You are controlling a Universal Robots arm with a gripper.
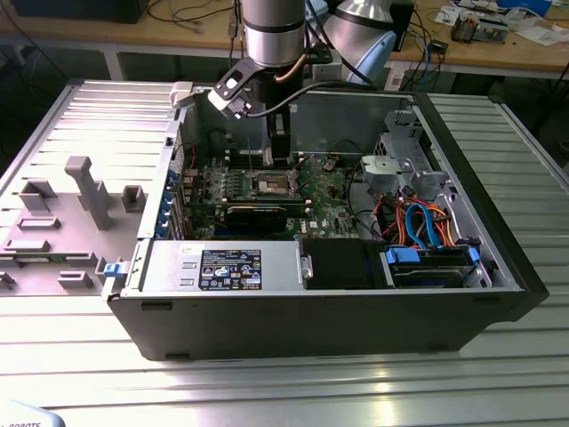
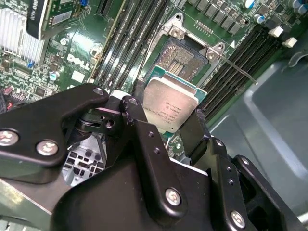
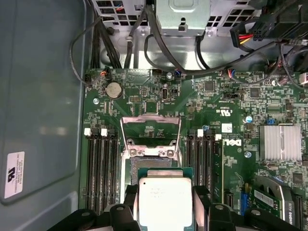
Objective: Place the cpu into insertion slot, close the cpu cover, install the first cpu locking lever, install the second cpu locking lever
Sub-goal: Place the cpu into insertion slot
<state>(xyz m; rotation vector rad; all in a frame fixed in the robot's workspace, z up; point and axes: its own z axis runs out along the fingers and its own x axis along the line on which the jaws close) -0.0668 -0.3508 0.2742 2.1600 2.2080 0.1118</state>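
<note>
The arm [image 1: 274, 36] reaches down into an open computer case [image 1: 356, 311] that lies on the ribbed metal desk [image 1: 267, 382]. The gripper [image 2: 166, 118] hangs over the middle of the green board [image 3: 231, 96].

Its black fingers [image 2: 144, 139] are about half open, holding the cpu [image 2: 169, 108], one on each of two opposite edges, with the silver top facing up. In the first wrist view the cpu [image 3: 165, 199] sits between the fingers [image 3: 202, 197], level and square to the board.

The slot [image 2: 185, 57] lies mid-board between two banks of long black memory slots [image 3: 101, 168], and its bare contact field shows. The cpu is just beside and above the slot, overlapping its near edge, and is not seated in it.

The cover [image 3: 150, 126] is swung up and open at the slot's far edge, toward the case wall. A thin metal lever [image 2: 238, 69] sticks out free from one corner of the slot, unlatched.

In the exterior view the slot [image 1: 274, 184] is directly under the arm.
</note>
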